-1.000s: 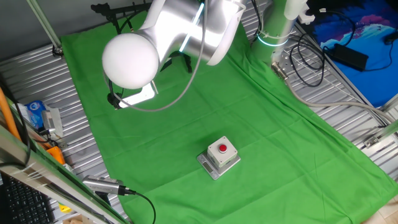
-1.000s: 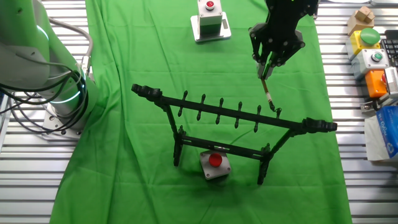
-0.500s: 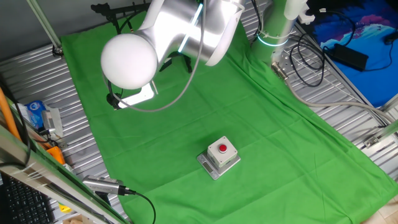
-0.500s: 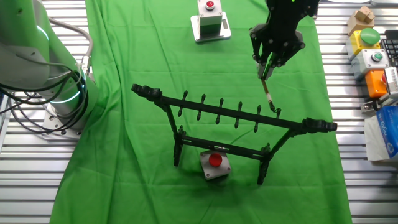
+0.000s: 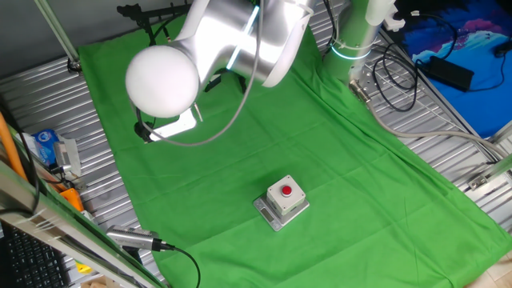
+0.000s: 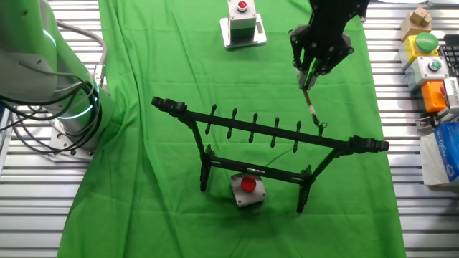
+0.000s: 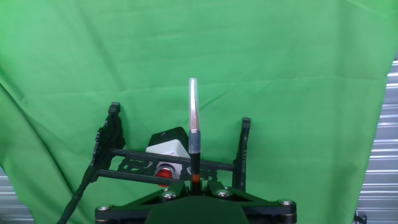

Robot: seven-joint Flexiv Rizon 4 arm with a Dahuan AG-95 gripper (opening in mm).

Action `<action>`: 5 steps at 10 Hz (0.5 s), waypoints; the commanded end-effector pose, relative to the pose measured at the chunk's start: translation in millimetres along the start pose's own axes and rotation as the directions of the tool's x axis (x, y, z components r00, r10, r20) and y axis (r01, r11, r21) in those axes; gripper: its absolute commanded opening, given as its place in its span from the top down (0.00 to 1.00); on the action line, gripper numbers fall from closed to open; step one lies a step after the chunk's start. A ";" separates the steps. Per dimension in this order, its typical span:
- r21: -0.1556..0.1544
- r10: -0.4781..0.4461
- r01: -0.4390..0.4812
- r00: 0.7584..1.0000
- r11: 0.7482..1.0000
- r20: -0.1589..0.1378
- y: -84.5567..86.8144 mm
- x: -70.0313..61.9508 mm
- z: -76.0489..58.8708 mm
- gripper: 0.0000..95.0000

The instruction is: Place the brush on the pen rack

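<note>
You see the gripper [image 6: 310, 74] clenched on the brush [image 6: 311, 109], which hangs above the right end of the pen rack [image 6: 267, 133]. Compared with a second ago, the gripper has hardly moved, and the brush end is still at the last peg.

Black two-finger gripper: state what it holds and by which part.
The gripper is shut on the thin reddish-brown calligraphy brush, gripping one end of the shaft.

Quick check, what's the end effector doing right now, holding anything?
End effector: closed on the thin reddish-brown calligraphy brush, held just above the black metal pen rack.
</note>
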State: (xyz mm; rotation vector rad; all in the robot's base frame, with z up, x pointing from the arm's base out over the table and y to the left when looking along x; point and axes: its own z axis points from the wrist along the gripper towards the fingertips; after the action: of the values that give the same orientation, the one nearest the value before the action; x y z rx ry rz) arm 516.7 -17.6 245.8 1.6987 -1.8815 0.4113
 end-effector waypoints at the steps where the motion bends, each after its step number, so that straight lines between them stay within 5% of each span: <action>1: 0.003 -0.004 0.004 1.000 1.000 0.001 0.3 0.5 -0.1 1.00; 5: 0.003 0.004 -0.004 0.999 1.000 0.043 0.4 0.5 -0.3 1.00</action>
State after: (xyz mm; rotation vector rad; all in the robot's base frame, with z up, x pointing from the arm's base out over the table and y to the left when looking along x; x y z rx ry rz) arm 515.7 -18.7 246.7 1.7215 -1.9184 0.3811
